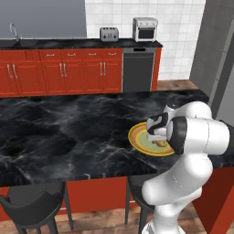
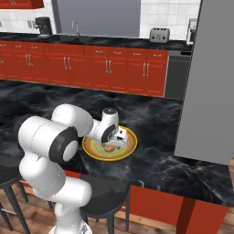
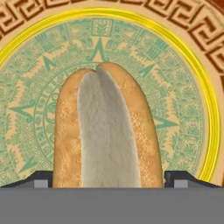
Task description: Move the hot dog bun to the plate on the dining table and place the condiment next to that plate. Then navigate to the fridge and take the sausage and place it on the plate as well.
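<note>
The surface point(image 1: 68, 132) is a long island topped in black, white-veined marble on a red base, with dark stools point(image 1: 32, 205) tucked under its near edge. Behind it runs a wall of red cabinets point(image 1: 59, 71) with a dark dishwasher point(image 1: 138, 71), a toaster point(image 1: 109, 34) and a small oven point(image 1: 145, 29) on the back counter, and a sink tap point(image 1: 13, 31) at the far left. A tall grey fridge point(image 2: 210, 82) stands at the right end of the surface.

The plate point(image 2: 130, 145) lies near the near edge, toward the right end. The hot dog bun point(image 3: 105, 131) rests on its patterned centre, split side up. The tool point(image 3: 109, 179) hovers directly over the bun, its fingertips point(image 3: 183, 178) spread apart on either side of it, not squeezing it.
</note>
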### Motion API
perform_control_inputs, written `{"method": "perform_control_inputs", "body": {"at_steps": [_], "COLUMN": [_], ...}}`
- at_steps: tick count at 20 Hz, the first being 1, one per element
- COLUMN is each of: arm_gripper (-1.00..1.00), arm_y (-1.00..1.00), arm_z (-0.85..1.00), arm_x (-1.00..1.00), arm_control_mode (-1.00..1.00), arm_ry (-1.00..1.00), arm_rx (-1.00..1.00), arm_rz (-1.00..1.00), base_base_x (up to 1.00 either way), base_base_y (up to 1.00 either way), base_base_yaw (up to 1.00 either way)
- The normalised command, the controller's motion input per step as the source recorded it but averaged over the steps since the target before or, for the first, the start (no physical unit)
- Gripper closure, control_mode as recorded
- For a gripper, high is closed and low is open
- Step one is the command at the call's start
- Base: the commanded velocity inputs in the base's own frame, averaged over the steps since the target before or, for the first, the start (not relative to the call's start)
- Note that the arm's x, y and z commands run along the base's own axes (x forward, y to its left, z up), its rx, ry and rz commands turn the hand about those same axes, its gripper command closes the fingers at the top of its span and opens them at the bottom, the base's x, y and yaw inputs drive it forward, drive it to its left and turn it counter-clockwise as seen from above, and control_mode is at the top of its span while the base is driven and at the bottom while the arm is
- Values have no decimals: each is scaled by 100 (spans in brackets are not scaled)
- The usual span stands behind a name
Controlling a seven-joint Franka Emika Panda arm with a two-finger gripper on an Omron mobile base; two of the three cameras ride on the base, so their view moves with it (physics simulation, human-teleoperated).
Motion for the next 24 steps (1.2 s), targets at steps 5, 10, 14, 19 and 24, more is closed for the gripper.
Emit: {"method": "perform_control_inputs", "body": {"at_steps": [5, 10, 14, 19, 24], "arm_gripper": [-100, -100, -100, -100, -100], "arm_y": [0, 0, 0, 0, 12], "arm_z": [5, 48, 65, 81, 87], "arm_x": [0, -19, -39, -48, -67], "arm_control_mode": [-100, -100, -100, -100, -100], "arm_ry": [2, -1, -6, -8, -3], "arm_rx": [0, 0, 0, 0, 0], "arm_rz": [0, 0, 0, 0, 0], "base_base_x": [0, 0, 0, 0, 0], "base_base_y": [0, 0, 0, 0, 0], "base_base_yaw": [0, 0, 0, 0, 0]}}
